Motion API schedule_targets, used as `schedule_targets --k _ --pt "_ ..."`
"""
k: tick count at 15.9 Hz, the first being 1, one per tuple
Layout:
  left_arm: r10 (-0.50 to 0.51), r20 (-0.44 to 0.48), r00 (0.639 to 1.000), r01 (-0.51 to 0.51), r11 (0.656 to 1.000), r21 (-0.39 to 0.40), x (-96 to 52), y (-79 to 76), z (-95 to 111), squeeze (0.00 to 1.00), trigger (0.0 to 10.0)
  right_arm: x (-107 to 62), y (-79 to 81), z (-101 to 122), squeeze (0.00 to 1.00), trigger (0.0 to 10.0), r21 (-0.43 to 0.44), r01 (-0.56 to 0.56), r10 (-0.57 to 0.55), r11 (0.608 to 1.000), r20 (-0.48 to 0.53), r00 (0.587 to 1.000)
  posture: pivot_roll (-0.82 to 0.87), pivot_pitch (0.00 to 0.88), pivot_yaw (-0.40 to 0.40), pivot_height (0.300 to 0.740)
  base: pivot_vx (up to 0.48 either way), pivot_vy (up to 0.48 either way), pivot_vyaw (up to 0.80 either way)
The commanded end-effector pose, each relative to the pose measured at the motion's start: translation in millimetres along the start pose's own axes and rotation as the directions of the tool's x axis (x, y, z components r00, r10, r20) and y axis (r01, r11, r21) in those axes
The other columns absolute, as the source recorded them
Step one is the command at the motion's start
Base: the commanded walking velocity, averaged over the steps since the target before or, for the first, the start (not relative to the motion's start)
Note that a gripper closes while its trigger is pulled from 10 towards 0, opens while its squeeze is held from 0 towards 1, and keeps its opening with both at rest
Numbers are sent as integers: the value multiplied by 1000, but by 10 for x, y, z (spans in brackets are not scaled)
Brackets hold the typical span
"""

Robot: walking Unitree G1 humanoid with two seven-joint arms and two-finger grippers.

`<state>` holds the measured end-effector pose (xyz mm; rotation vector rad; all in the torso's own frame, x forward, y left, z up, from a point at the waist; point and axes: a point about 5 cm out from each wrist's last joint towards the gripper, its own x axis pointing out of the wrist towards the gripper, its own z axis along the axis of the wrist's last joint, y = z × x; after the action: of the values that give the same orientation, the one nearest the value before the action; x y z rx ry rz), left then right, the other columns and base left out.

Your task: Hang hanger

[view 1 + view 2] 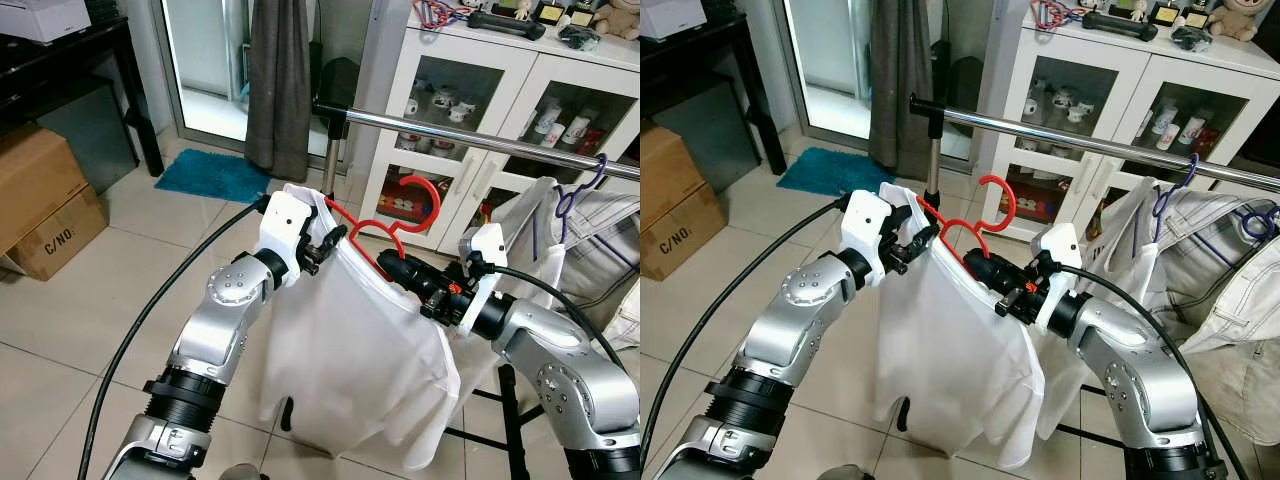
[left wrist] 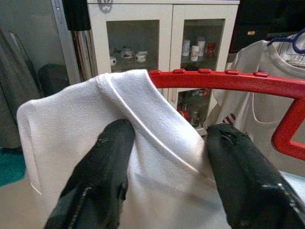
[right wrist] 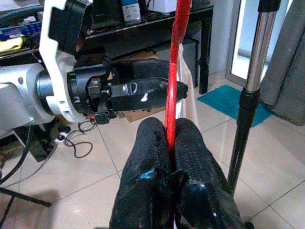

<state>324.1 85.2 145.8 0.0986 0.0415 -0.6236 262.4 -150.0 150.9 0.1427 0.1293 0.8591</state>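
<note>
Below the rail [image 1: 470, 135], held up in the right gripper only: a red hanger [image 1: 385, 225] with a white shirt [image 1: 350, 350] draped on it, hook [image 1: 420, 200] up and free in the air, not yet over the metal. Left gripper [image 1: 322, 243] at the hanger's left shoulder; in the left wrist view, fingers [image 2: 102, 167] set partly apart with shirt cloth loose and ungripped at them, right where the cloth folds over the red bar, pinching neither the bar itself nor the fabric. Right gripper [image 1: 393, 265] near the hanger's neck; in the right wrist view, fingers [image 3: 190, 157] pressed together on the thin red bar, closed tight on it. Judged from this: pickup done, carrying done, hanger brought close to the rack, level and roughly parallel with the rail. Left to do, by the look of it: lift so the hook clears the rail, pass it over, lower until it catches, then let go with the right gripper and check that the shirt hangs. Room on the rail between its left end post [image 1: 335, 125] and the purple hanger [image 1: 575, 195] with clothes further right, so space enough for the hook. About halfway, with the hanging itself not yet begun.
</note>
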Motion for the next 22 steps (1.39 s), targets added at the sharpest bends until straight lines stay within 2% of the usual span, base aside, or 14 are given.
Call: schedule_targets --k 1,6,10,12,15,16,18,19,20,21,22 --pt "-5 7 1000 5 1000 4 33 -19 27 0 0 -18 2 112 0 10000 -39 -12 14 999 33 999 95 0 -69 740 0 0 0" --pt "-26 18 999 26 1000 4 17 -56 50 0 0 -16 -38 106 0 10000 -38 12 -11 999 28 1000 98 0 -69 740 0 0 0" --pt "3 45 999 -3 1000 0 -2 -1 108 0 0 -17 -90 81 0 10000 -52 51 -51 997 3 999 100 0 -69 740 0 0 0" --pt "2 74 997 -3 1000 12 -50 38 214 0 0 -55 -145 -8 0 10000 -117 89 -98 989 -81 992 96 0 -66 740 0 0 0" --pt "-31 107 994 29 999 21 -105 38 342 0 0 -106 -186 -90 0 10000 -143 104 -124 984 -136 983 99 0 -63 740 0 0 0" --pt "-24 103 994 22 1000 21 -124 60 358 0 0 -119 -191 -79 0 10000 -137 109 -127 985 -126 984 99 0 -63 740 0 0 0" --pt "19 30 999 -19 1000 -8 -138 91 230 0 0 -107 -194 -5 0 10000 -107 118 -126 987 -71 990 99 0 -61 740 0 0 0" --pt "35 -36 999 -35 999 7 -126 76 118 0 10000 -91 -191 30 0 10000 -81 119 -122 990 -38 992 97 0 -62 740 0 0 0" --pt "62 -71 996 -60 998 32 -94 67 40 0 10000 -63 -160 91 0 10000 -18 102 -102 995 16 995 95 0 -65 740 0 0 0" --pt "112 -93 989 -107 992 64 -64 92 13 1000 10000 -38 -125 124 0 10000 25 77 -78 997 47 996 92 0 -62 740 0 0 0" --pt "156 -97 983 -149 986 76 -38 118 28 1000 10000 -11 -93 131 0 10000 56 51 -55 997 64 996 89 0 -59 740 0 0 0"
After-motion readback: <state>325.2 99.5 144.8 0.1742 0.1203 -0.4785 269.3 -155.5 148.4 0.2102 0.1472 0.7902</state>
